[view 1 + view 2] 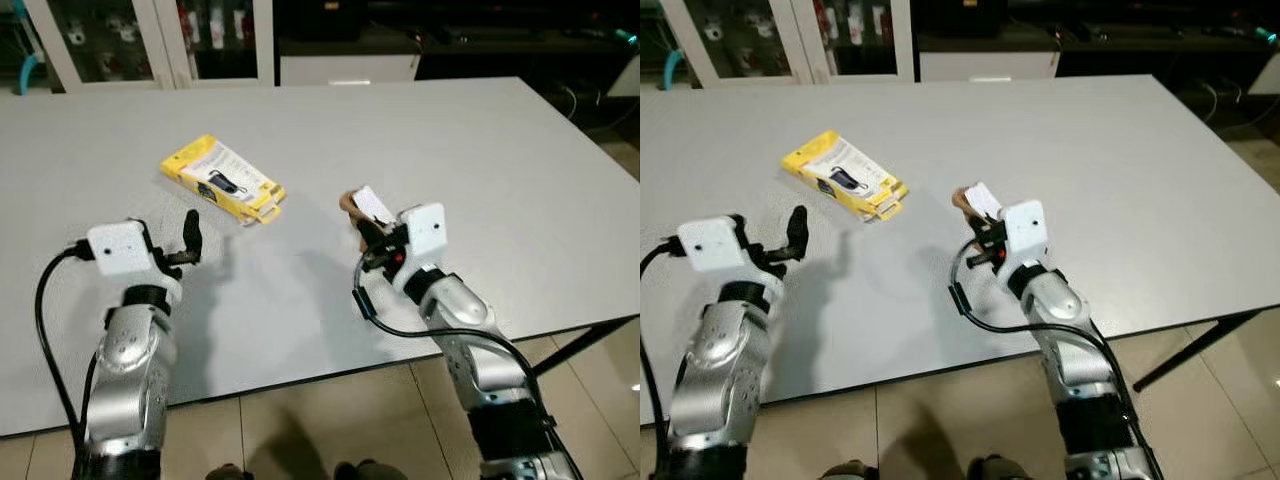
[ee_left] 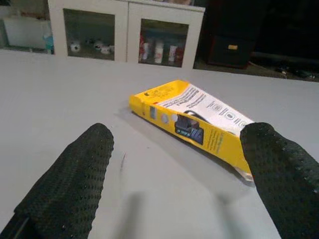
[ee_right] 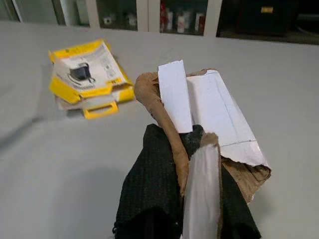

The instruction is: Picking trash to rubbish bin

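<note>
A flattened yellow carton [image 1: 223, 179] lies on the grey table [image 1: 480, 160], left of centre, with a torn flap at its near end. My left gripper [image 2: 174, 184] hovers open just short of the carton [image 2: 199, 122], one finger [image 1: 191, 234] pointing toward it. Near the table's middle, my right gripper [image 1: 366, 228] is shut on a crumpled brown and white piece of cardboard [image 3: 209, 124], held a little above the surface. The yellow carton [image 3: 87, 77] lies beyond it, apart from the cardboard.
White cabinets with glass doors [image 1: 160, 35] stand behind the table's far edge. Dark furniture [image 1: 500, 30] fills the back right. The table's near edge [image 1: 300, 380] runs beneath my arms, with tiled floor [image 1: 330, 430] below.
</note>
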Available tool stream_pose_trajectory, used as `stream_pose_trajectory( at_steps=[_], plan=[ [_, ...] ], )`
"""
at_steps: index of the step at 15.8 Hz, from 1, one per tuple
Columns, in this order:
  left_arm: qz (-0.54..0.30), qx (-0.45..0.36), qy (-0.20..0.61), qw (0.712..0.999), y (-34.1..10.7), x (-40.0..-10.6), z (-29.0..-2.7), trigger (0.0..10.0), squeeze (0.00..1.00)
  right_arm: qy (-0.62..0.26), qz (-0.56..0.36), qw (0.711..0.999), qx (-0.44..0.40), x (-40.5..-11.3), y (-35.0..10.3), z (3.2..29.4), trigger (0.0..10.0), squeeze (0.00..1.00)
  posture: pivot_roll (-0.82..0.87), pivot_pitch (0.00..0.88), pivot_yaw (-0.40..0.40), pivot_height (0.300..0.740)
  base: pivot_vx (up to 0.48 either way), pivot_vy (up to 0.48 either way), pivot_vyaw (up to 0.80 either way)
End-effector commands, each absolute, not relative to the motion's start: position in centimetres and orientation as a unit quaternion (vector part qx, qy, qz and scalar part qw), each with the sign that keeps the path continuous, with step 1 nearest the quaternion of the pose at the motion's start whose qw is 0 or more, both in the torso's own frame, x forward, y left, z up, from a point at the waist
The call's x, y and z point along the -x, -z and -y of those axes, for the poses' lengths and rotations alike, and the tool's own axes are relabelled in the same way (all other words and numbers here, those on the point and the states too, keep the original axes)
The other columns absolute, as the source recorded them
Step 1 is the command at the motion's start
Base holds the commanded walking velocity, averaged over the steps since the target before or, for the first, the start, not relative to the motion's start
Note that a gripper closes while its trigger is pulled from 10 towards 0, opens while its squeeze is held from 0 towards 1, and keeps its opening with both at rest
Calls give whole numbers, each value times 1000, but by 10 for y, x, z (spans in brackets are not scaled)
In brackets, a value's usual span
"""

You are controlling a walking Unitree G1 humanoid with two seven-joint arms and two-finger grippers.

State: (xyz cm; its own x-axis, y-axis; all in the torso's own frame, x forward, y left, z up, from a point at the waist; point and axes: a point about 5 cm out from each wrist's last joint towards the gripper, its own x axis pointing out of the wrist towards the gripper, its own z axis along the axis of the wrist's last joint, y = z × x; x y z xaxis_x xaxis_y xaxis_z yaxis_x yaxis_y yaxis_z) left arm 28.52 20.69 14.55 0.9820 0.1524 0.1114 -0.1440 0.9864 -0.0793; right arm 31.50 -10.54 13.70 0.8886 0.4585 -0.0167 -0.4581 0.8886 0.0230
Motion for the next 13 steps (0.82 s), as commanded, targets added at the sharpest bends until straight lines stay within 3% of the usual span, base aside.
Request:
stream_pose_trajectory(
  at_steps=[1,8,13],
  plan=[
    [57,35,-77,995,-146,-290,-208,10000,0,-226,-8,974,-13,-312,-140,111,10000,0,-62,190,-36,740,0,0,0],
    [51,42,-54,996,-146,-320,-207,10000,0,-203,-20,979,-6,-293,-139,127,10000,0,-156,269,-9,740,0,0,0],
    [67,95,-28,993,-161,-361,-196,10000,0,-165,-29,986,8,-274,-144,151,10000,0,-269,326,-5,740,0,0,0]
  ],
)
